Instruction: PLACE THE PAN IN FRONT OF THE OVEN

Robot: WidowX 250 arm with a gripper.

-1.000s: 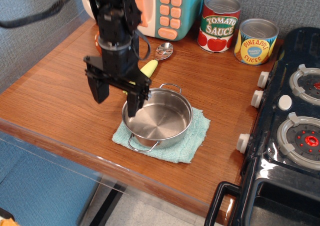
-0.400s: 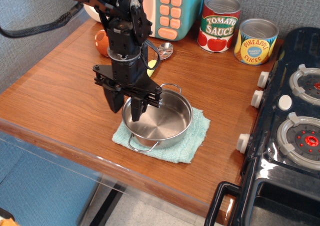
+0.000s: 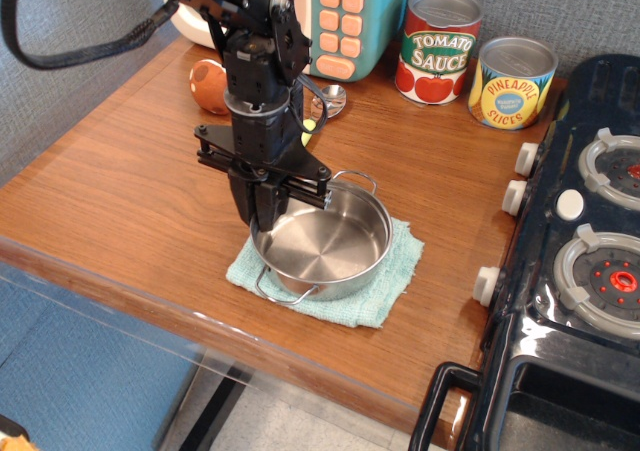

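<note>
My black gripper has its jaws pinched nearly together on the left rim of the shallow round stainless-steel pan sitting on the teal cloth.

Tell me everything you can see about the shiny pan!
The pan is small, round and shallow, and looks like shiny steel with a mirror-bright inside. It is empty. Two thin wire loop handles stick out on opposite sides, one near the table's front edge, one toward the back. It sits upright on a light green cloth on the wooden table. The black gripper has its fingers closed together at the pan's left rim, seemingly pinching it.
</note>
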